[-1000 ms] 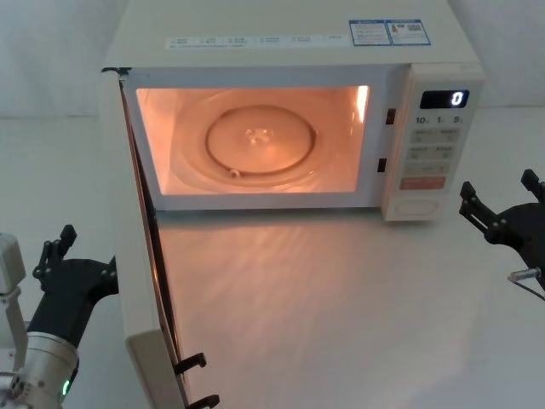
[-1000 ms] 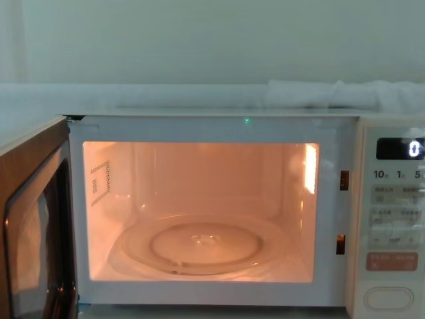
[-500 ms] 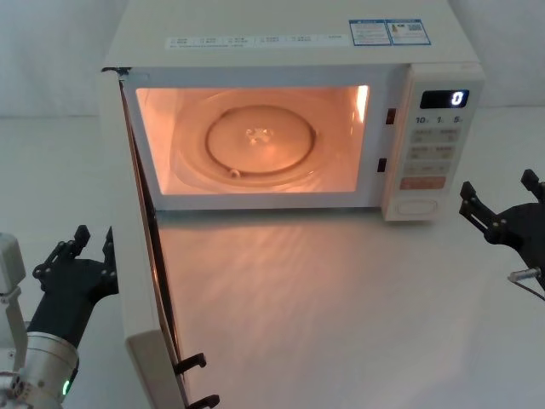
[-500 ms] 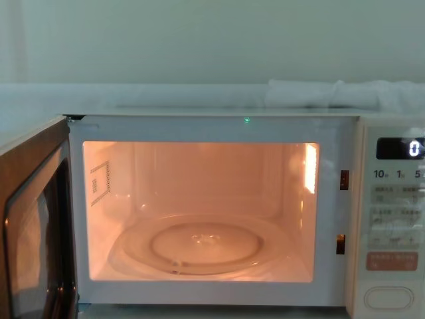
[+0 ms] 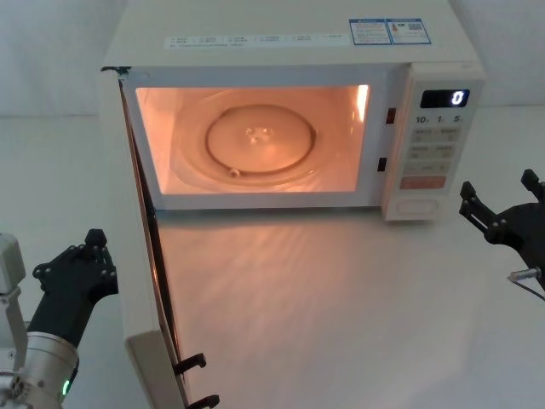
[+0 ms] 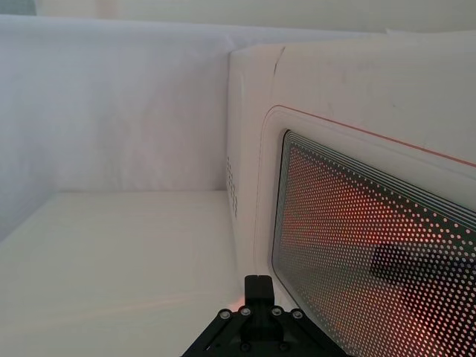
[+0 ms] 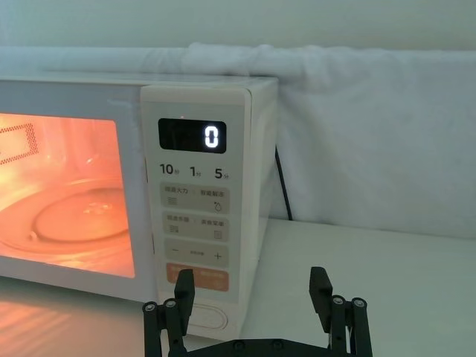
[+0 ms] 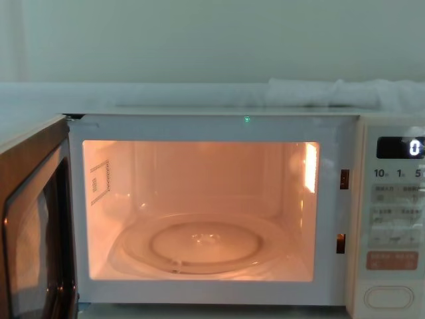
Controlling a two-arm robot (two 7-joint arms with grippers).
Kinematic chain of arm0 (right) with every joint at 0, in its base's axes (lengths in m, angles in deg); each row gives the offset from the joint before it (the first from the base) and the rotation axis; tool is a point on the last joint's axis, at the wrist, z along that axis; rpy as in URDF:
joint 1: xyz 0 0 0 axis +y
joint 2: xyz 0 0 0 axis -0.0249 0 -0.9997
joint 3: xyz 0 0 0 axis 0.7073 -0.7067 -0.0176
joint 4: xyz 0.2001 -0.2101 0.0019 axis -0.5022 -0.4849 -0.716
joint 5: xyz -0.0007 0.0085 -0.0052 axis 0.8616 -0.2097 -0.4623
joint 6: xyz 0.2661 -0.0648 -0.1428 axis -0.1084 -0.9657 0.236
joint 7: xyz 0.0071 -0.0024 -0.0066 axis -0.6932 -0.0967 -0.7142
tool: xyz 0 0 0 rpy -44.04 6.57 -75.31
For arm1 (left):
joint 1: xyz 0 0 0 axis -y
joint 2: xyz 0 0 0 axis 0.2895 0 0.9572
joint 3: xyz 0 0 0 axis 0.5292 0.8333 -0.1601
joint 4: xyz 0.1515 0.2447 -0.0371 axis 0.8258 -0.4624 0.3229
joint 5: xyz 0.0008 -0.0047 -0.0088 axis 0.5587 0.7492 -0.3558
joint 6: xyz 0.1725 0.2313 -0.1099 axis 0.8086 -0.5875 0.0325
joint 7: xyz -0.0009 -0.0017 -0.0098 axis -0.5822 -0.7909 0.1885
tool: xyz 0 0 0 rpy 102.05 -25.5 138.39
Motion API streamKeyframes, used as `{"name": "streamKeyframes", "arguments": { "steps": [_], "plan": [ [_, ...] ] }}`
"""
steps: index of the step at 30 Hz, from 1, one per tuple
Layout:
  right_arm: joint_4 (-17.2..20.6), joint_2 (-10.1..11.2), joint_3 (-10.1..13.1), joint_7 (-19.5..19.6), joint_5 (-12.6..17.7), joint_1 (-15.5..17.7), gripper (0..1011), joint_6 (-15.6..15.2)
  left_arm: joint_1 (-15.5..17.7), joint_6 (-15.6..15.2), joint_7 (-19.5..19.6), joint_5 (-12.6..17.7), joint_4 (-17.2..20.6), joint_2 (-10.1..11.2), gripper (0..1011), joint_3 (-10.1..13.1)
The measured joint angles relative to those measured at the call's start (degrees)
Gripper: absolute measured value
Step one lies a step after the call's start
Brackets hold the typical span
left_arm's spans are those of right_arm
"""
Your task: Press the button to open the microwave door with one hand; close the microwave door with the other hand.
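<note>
Head view shows the microwave door point(image 5: 128, 247) swung wide open toward the robot, hinged at the oven's left edge, its outer face turned to the left arm. The lit cavity holds a glass turntable point(image 5: 260, 141) and nothing else. So the opening step looks done, and the step in hand is the closing one. The left gripper point(image 5: 85, 260) sits just beside the door's outer face, low and near its free end, its fingers brought together to a closed tip; the left wrist view looks along the dotted window with one finger point(image 6: 258, 286) close to the panel, though contact cannot be confirmed. The right gripper point(image 5: 498, 209) hangs off to the right of the control panel with its jaws spread and nothing between them — near the button point(image 5: 415, 205), the wide pale key at the panel's foot below the orange-red key point(image 5: 422, 182), but not touching it. The next move probably calls for the left arm to push the door sideways in an arc about its hinge until the latch hooks point(image 5: 192, 362) at its free edge meet the slots in the oven front. Nothing lies on the table in the door's path — the likelier risk is the tip sliding along the smooth panel.
</note>
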Motion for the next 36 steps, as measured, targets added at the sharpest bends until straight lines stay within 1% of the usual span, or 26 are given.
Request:
{"name": "streamKeyframes", "arguments": {
  "steps": [14, 18, 25, 28, 31, 34, 35, 36],
  "plan": [
    [0.0, 0.0, 0.0, 0.0, 0.0, 0.0, 1000, 0.0, 0.0, 0.2, 0.1, 0.0, 0.0, -0.1, 0, -0.1],
    [0.0, 0.0, 0.0, 0.0, 0.0, 0.0, 1000, 0.0, 0.0, 1.9, 1.4, -0.3, 0.2, -0.7, 0, -1.3],
    [0.0, 0.0, 0.0, 0.0, 0.0, 0.0, 1000, 0.0, 0.0, 2.4, 3.4, -1.2, 1.1, -0.7, 0, -3.1],
    [0.0, 0.0, 0.0, 0.0, 0.0, 0.0, 1000, 0.0, -0.3, 2.1, 5.6, -2.1, 1.7, 0.5, 0, -4.7],
    [0.0, 0.0, 0.0, 0.0, 0.0, 0.0, 1000, 0.0, -0.5, 2.0, 7.1, -2.4, 1.8, 1.5, 0, -5.9],
    [0.0, 0.0, 0.0, 0.0, 0.0, 0.0, 1000, 0.0, -0.5, 2.0, 9.9, -3.3, 1.7, 3.5, 0, -7.9],
    [0.0, 0.0, 0.0, 0.0, 0.0, 0.0, 1000, 0.0, -0.5, 2.0, 9.9, -3.3, 1.7, 3.5, 0, -7.9],
    [0.0, 0.0, 0.0, 0.0, 0.0, 0.0, 1000, 0.0, -0.5, 2.1, 11.4, -4.1, 1.5, 4.5, 0, -8.8]
  ]
}}
